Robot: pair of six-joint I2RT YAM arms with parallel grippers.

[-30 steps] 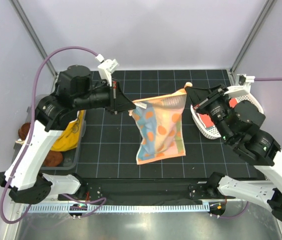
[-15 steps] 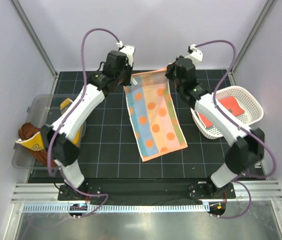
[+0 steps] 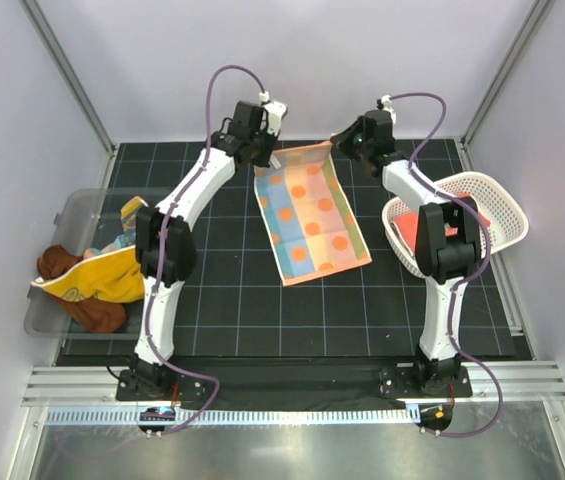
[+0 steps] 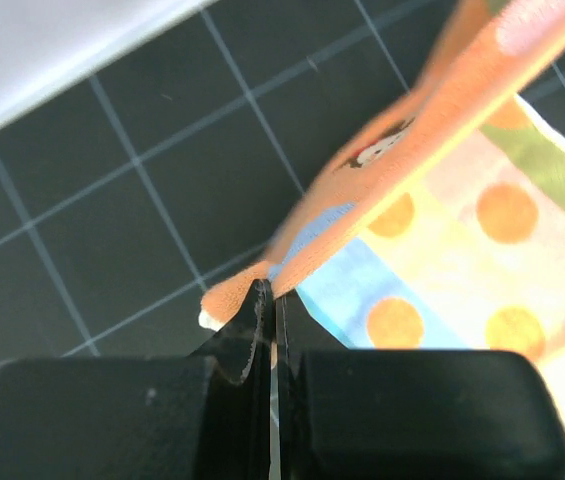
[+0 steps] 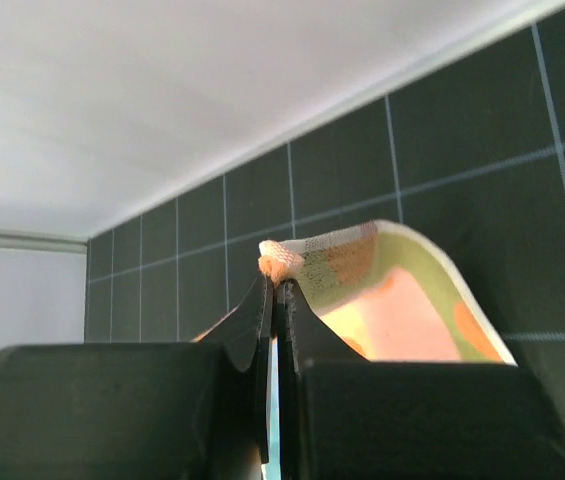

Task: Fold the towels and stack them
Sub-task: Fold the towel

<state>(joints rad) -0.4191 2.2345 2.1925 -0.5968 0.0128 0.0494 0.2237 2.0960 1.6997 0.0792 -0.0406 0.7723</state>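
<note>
The polka-dot towel (image 3: 310,215) lies spread on the black grid mat, its far edge lifted. My left gripper (image 3: 262,160) is shut on its far left corner (image 4: 237,296). My right gripper (image 3: 340,145) is shut on its far right corner (image 5: 282,264). Both arms reach to the back of the table. A yellow-orange towel (image 3: 97,280), a rust-brown towel (image 3: 97,315) and a bit of light blue cloth (image 3: 120,240) lie in the clear bin (image 3: 77,215) at the left. A red-orange towel (image 3: 452,225) sits in the white basket (image 3: 492,195) at the right.
The back wall stands just behind both grippers. The clear bin sits at the table's left edge and the white basket at the right edge. The black mat (image 3: 262,310) shows bare in front of the towel.
Both grippers have carried the polka-dot towel from mid-air above the table's middle to the back. The towel went from hanging to lying spread flat on the mat.
</note>
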